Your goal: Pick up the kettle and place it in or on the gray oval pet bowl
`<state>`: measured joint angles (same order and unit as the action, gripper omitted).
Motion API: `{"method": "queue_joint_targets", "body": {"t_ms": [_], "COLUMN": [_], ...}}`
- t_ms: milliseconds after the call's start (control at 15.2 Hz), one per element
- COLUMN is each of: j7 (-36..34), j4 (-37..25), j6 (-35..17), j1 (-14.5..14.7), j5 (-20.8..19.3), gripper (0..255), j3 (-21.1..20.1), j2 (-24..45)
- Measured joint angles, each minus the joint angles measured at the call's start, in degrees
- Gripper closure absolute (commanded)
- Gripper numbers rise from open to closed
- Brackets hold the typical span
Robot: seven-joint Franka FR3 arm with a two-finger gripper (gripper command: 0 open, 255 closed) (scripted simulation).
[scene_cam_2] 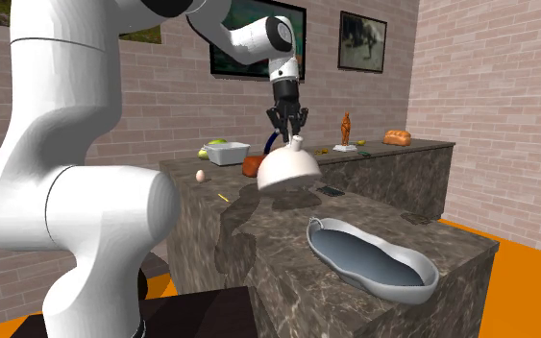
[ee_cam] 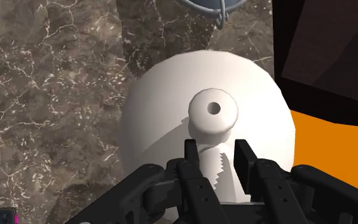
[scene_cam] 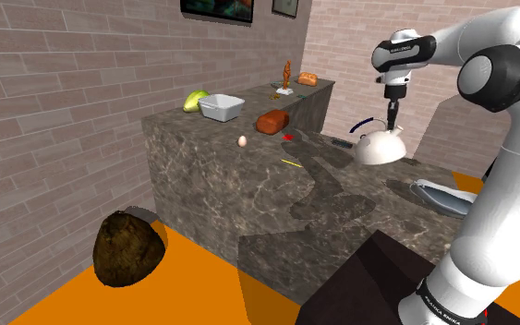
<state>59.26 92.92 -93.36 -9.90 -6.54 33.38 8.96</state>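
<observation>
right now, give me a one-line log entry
pincer: shut on kettle | kettle: well above counter | pet bowl: empty, apart from kettle

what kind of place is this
Probably a home kitchen: dark marble counters holding an egg and a bread loaf, a white kettle, brick walls with framed pictures.

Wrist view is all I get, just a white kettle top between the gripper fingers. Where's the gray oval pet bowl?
Observer: The pet bowl lies on the counter, apart from the kettle and closer to the stand than it.
Operator: Anything in it?
Observer: Nothing shows inside it.
Operator: What's past the kettle?
Observer: In the shoulder view, an egg, a brown block and a white dish, all apart from the kettle.
</observation>
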Motion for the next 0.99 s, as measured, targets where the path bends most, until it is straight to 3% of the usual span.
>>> {"method": "queue_joint_targets", "body": {"t_ms": [330, 990], "j7": [1.47, 6.37], "j4": [-1.48, 10.39], "j6": [2.39, 1.12], "j1": [-0.56, -3.50], "j5": [-0.80, -9.71], "gripper": [255, 255], "j3": [0.62, 3.94], "j2": [-1.34, -15.63]}}
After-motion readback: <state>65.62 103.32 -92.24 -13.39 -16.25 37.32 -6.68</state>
